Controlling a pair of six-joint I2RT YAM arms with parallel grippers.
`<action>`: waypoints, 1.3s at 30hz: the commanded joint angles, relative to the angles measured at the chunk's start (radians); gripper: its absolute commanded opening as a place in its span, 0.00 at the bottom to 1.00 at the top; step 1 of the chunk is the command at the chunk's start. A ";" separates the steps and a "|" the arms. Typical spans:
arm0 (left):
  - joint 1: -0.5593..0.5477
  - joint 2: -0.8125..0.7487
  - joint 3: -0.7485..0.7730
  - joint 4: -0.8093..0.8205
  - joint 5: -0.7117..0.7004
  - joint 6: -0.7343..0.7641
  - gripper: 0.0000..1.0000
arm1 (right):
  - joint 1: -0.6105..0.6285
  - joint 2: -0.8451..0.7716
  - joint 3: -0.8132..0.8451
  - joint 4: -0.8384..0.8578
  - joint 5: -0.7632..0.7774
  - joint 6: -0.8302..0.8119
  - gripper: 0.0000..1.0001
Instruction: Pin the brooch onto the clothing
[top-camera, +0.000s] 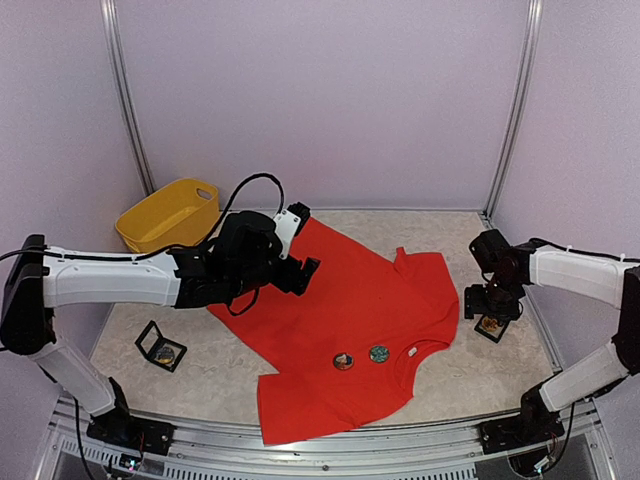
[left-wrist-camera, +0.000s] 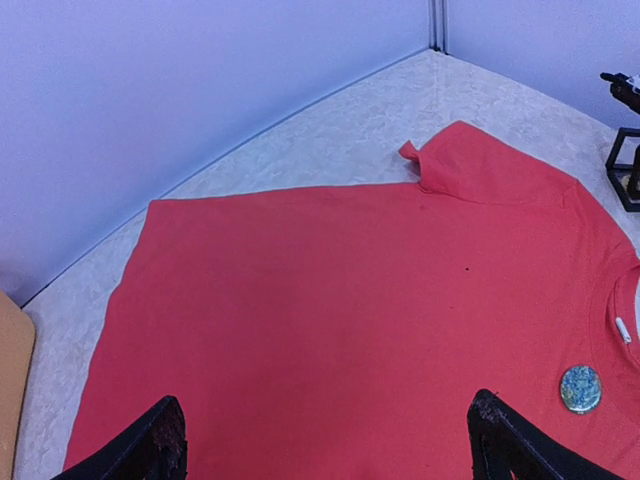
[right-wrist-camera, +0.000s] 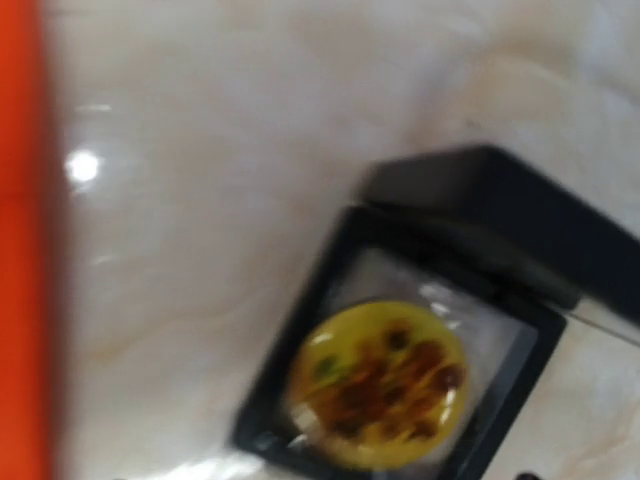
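The clothing, a large bright red short-sleeved T-shirt of soft cloth (top-camera: 340, 300), lies spread flat mid-table. Over its left part hangs the left gripper (left-wrist-camera: 328, 425), jaws wide, holding nothing. Limp and light, the cloth would likely bunch under a push; pinching a fold should steady it. Near the collar sit a brownish round brooch (top-camera: 343, 361) and a blue-green round brooch (top-camera: 379, 353), then a small white neck label (top-camera: 411, 352), unreadable. Rightmost, the right gripper (top-camera: 490, 312) hovers above a glossy yellow round brooch (right-wrist-camera: 375, 385) in an open black box (right-wrist-camera: 520, 230); its jaws stand open. That brooch looks small, hard and probably slippery, so the rim is the place to grip.
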 joint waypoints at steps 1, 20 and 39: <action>-0.031 -0.096 -0.059 -0.013 0.011 -0.023 0.92 | -0.060 -0.008 -0.075 0.155 -0.009 0.056 0.79; -0.031 -0.151 -0.054 -0.089 0.031 -0.018 0.93 | -0.089 0.042 -0.145 0.239 -0.023 0.056 0.80; -0.023 -0.100 -0.032 -0.109 0.041 0.026 0.93 | -0.151 0.049 -0.167 0.297 -0.035 -0.065 0.63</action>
